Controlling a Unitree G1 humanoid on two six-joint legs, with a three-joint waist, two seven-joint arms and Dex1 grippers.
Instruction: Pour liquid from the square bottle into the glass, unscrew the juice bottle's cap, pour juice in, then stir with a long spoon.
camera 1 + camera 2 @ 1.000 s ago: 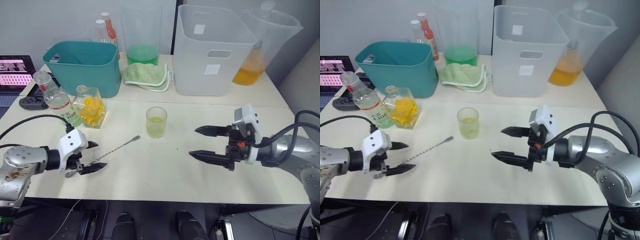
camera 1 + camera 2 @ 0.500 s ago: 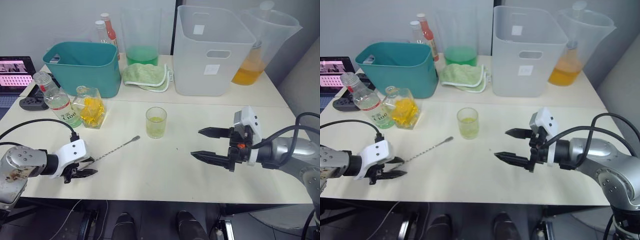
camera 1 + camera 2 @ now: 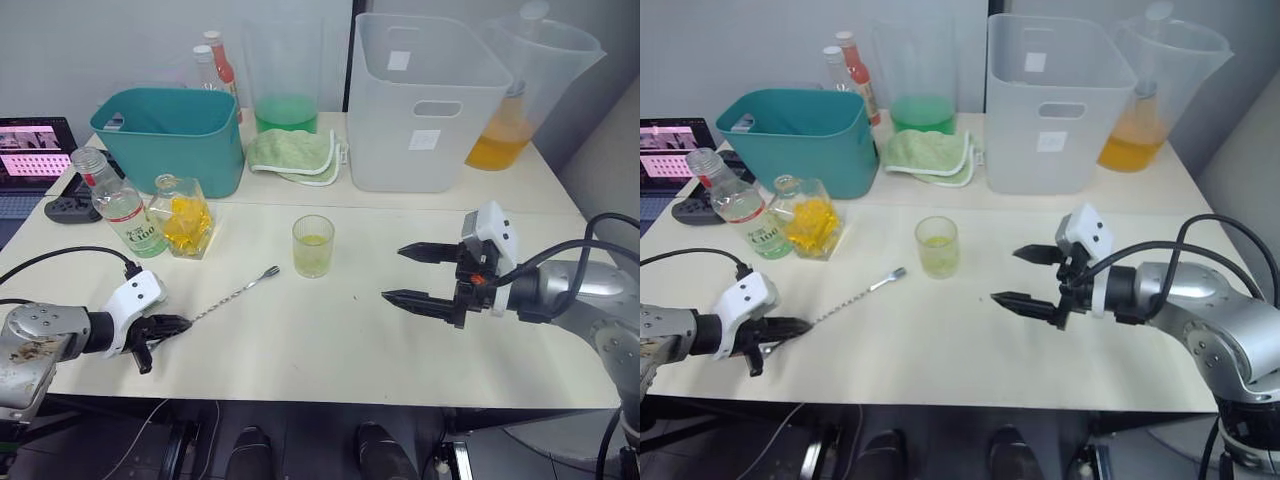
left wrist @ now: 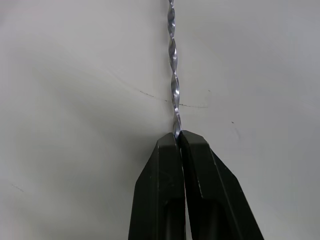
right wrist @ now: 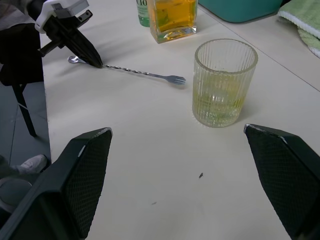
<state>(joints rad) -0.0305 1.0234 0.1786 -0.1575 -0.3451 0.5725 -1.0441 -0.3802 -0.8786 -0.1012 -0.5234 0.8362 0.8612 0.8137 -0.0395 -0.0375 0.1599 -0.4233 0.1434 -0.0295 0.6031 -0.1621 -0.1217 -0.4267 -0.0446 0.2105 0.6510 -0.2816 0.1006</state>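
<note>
The long spoon [image 3: 225,298] lies slantwise on the table, its twisted stem [image 4: 173,75] running away from my left gripper [image 3: 170,325]. That gripper is shut on the stem near the bowl end, at the table's front left. The glass [image 3: 313,245], holding a little pale yellow liquid, stands mid-table beyond the spoon's far tip. The square bottle [image 3: 183,215] with orange contents and the green-labelled juice bottle [image 3: 120,205] stand together at the left. The juice bottle's cap is in view. My right gripper [image 3: 395,273] hovers open to the right of the glass [image 5: 225,82], holding nothing.
A teal bin [image 3: 170,130] stands behind the two bottles, with a green cloth [image 3: 295,150] and a tall white bin [image 3: 425,110] to its right. Pitchers of green [image 3: 285,80] and orange liquid [image 3: 510,100] and white-capped bottles [image 3: 215,60] line the back. A laptop [image 3: 35,145] sits far left.
My left gripper has gone from wide open to shut on the spoon's stem, and the spoon has turned slightly. The right gripper has stayed open and moved a little.
</note>
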